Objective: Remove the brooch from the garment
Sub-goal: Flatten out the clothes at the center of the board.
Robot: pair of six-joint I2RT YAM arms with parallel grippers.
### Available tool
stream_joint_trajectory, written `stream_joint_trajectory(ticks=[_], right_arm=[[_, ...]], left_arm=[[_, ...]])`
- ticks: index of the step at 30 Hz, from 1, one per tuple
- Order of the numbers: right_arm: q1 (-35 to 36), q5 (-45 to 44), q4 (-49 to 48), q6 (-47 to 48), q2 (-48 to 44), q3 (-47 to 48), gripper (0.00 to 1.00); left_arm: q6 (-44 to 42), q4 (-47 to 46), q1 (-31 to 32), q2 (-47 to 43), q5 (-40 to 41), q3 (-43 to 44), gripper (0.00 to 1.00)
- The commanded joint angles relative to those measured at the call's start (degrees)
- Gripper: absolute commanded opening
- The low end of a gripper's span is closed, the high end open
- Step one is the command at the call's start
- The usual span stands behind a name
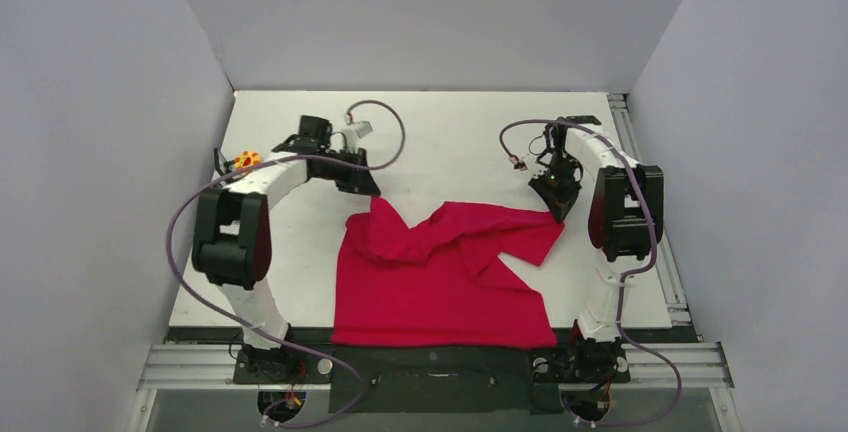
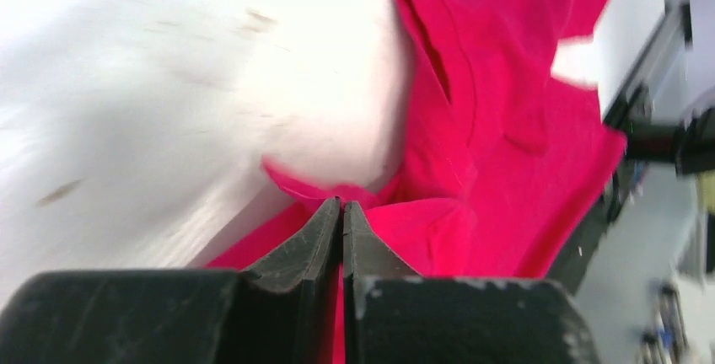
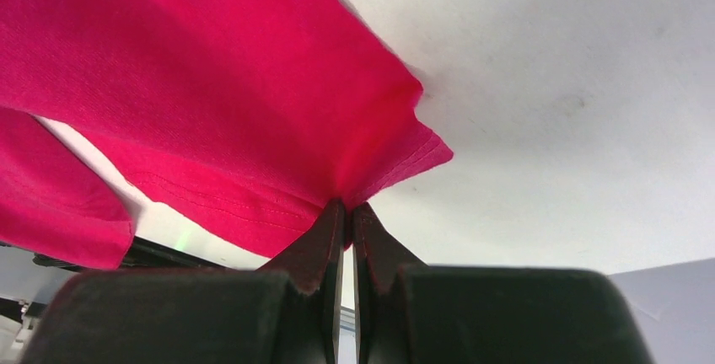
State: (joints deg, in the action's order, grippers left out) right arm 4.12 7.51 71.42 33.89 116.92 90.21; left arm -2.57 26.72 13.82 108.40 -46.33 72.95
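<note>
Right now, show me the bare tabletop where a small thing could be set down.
Widest: the white table beyond the T-shirt, between the left gripper and right gripper, which crowd its far corners, pinching cloth. Narrower bare strips flank the shirt's left and right sides.

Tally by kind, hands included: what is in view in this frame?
Red shirt: 1
Hands: 2, the left hand and the right hand, both shut on the shirt
Small orange item: 1
Total: 4
</note>
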Motion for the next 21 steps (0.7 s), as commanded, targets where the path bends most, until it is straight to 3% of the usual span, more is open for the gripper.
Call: stream_joint_trajectory(ticks=[1,8,15,21], right_arm=[[-3.3,-2.1,-1.2,0.5,-5.4,1.9,0.0],[-5.6,-5.7,-9.9,-3.3,-4.3,6.8,0.0],[-6.7,-8.1,-7.2,-0.1,-0.4,11.0,0.0],[-6.6,-8.0,-1.5,7.9,-2.6,1.3,0.0]], left_arm=[[7.6,-11.0,-8.2,-11.8,7.8,-1.9,0.0],[11.8,-18.6,-15.4,-9.6,26.5,-1.1,0.0],[7.9,-15.3,-15.8,-3.5,34.1,1.9,0.0],[-0.4,-6.8,-16.1,-4.0,34.9,-0.8,0.0]])
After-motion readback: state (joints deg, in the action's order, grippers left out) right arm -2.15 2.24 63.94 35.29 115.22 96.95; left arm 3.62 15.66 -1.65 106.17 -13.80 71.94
